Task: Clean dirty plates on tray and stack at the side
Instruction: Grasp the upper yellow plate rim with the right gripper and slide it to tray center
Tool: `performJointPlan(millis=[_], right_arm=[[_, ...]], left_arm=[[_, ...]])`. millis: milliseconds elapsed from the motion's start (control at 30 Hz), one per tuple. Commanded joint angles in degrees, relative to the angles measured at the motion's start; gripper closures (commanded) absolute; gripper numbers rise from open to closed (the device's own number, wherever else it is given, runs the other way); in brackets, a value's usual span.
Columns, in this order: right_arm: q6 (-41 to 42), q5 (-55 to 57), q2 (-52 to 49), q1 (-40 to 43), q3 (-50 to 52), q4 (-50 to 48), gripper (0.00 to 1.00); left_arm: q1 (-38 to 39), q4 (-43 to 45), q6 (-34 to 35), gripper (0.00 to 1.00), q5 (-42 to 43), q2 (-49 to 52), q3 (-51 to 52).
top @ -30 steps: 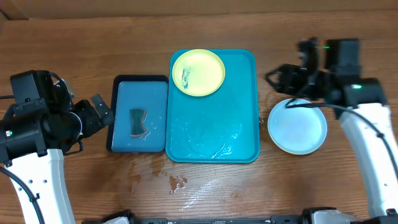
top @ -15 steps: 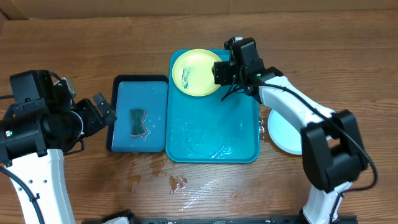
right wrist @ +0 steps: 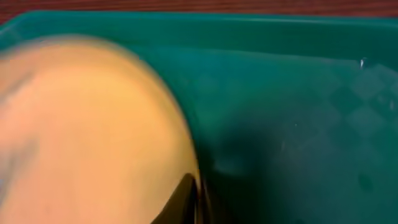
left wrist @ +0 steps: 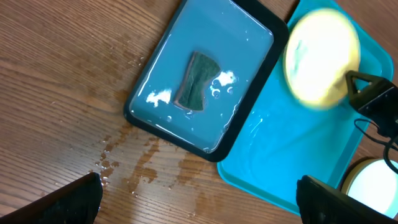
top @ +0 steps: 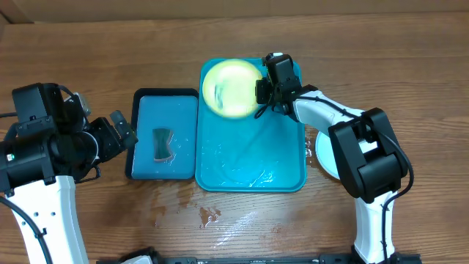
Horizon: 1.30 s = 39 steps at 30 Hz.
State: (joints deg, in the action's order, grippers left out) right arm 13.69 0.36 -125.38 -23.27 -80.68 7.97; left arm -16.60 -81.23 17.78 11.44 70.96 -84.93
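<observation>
Pick step: right gripper point(top: 258, 92) pinches plate point(top: 231, 88) rim at tray point(top: 249, 158) far end; left gripper point(top: 126, 130) wide, left of tray. Next, probably: lift for cleaning.

Plates: two are counted, one yellow-green plate point(top: 233, 88) and one pale plate point(left wrist: 372, 185).
Trays: two are counted, one teal tray point(top: 249, 150) and one blue tray point(top: 179, 117).
Sponges: one sponge point(top: 162, 143) is seen.
Tools: none are seen.
</observation>
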Motion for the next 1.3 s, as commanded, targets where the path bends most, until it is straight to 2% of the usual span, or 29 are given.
performJointPlan(millis=[0,233,367,467,533,667,767,833,967,1033,1100,1133,1200,1267], right_arm=[[-0.2,0.46,2.12,0.09,-0.74,3.39,0.96],[-0.15,0.44,13.99,0.09,-0.74,15.87,0.96],[-0.11,-0.46,24.68,0.09,-0.74,28.28,0.96],[0.13,-5.42,30.62,0.09,-0.74,37.48,0.96],[3.54,-7.76,32.09,0.09,-0.74,42.6,0.96],[19.93,-7.98,31.23,0.07,1.49,52.33,0.96],[32.0,-8.13,30.47,-0.28,6.93,49.59,0.96],[36.0,-8.26,29.97,-0.96,11.47,43.82,0.96],[36.74,-9.66,29.11,-2.45,19.23,29.79,0.96],[33.94,-8.0,28.89,-3.52,21.42,24.96,0.96],[30.67,-6.4,28.52,-4.85,21.66,24.2,0.96],[29.03,-6.32,28.52,-5.53,21.66,24.15,0.94],[25.46,-5.27,28.63,-6.38,21.22,25.03,0.7],[25.46,-4.0,28.98,-6.25,20.04,27.56,0.6]], left_arm=[[0.13,0.0,-1.09,0.0,0.9,0.28,-0.46],[0.13,0.33,-1.07,0.0,0.92,0.28,-0.46],[0.13,0.74,-1.07,0.0,0.9,0.28,-0.46],[0.13,0.7,-0.9,0.0,1.99,0.28,-0.44],[0.13,0.7,-1.14,0.0,4.0,0.28,-0.46],[0.15,0.63,-5.62,0.0,9.6,0.28,-0.46],[0.2,0.04,-8.15,0.0,10.71,0.28,-0.46],[0.35,-0.68,-9.57,0.0,10.62,0.28,-0.44],[0.55,-1.77,-11.72,0.0,10.45,0.28,-0.39],[0.55,-2.14,-12.04,0.0,10.4,0.31,-0.31],[0.55,-2.19,-12.07,0.0,10.38,0.31,-0.28],[0.55,-2.19,-12.04,0.0,10.12,0.31,-0.28],[0.55,-2.14,-12.02,0.0,8.9,0.31,-0.26],[0.55,-2.1,-12.02,0.0,7.89,0.31,0.07]])
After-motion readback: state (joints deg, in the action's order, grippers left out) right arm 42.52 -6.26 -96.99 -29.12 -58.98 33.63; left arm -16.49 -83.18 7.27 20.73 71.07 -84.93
